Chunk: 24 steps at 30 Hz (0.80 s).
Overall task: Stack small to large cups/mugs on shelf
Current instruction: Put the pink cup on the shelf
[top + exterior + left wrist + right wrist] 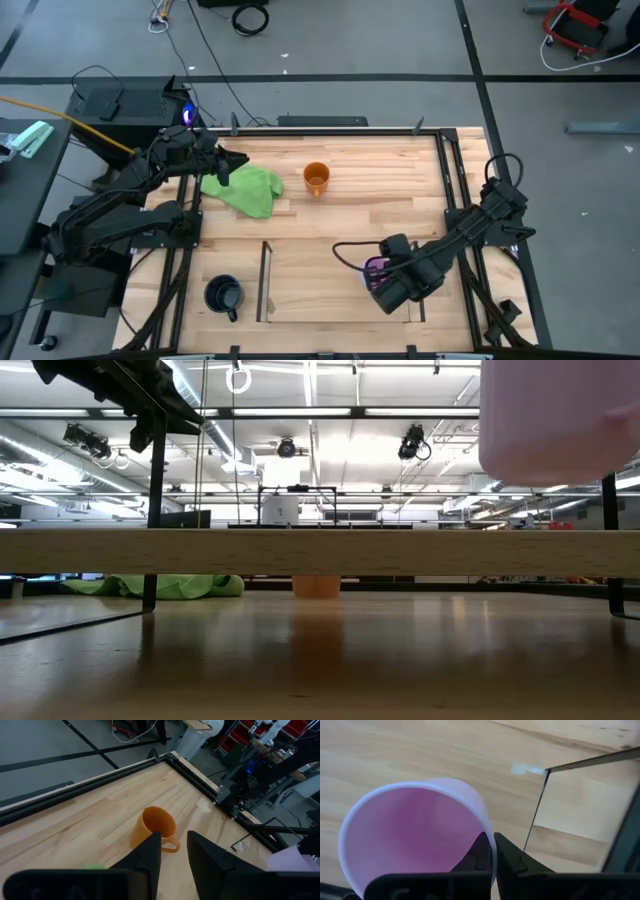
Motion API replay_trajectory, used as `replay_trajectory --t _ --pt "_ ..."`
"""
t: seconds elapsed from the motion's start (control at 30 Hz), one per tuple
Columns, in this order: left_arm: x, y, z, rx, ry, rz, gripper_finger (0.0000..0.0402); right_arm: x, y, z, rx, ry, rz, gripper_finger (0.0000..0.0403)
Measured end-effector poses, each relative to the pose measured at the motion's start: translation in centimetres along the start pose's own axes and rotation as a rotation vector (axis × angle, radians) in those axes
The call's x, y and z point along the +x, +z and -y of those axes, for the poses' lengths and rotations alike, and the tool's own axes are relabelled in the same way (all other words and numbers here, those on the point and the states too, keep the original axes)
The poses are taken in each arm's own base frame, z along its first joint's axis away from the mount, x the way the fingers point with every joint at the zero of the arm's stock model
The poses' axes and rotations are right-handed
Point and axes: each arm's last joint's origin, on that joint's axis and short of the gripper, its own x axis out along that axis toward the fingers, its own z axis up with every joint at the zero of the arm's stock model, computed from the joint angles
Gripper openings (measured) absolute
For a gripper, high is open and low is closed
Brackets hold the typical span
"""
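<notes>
So the right gripper [492, 851] has its fingers pinched on the rim of the lilac mug [415, 832], one inside and one outside the wall, holding it off the wood. In the overhead view that mug [377, 268] hangs above the shelf [340, 300] board, toward its 3 o'clock end near the clear side panel [537, 810]. The left gripper [228, 160] hangs above the green cloth [245, 190] at about 10 o'clock on the table, jaws a narrow gap apart and holding nothing. The orange mug [316, 179] stands upright at roughly 12 o'clock, just beside the cloth. The dark mug [222, 295] stands at 7 o'clock, just outside the shelf's other panel.
</notes>
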Motion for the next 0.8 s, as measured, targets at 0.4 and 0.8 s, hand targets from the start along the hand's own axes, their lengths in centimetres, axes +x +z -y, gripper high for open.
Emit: replay_trajectory --t 0.4,0.8 --pt "0.0 -0.1 -0.1 0.023 0.005 -0.013 0.0096 1.0 -0.1 -0.7 0.012 -0.029 -0.027 0.0005" --pt "0.0 -0.1 -0.1 0.036 0.005 -0.012 0.0091 2.9 -0.9 -2.0 0.000 -0.059 -0.038 0.0005"
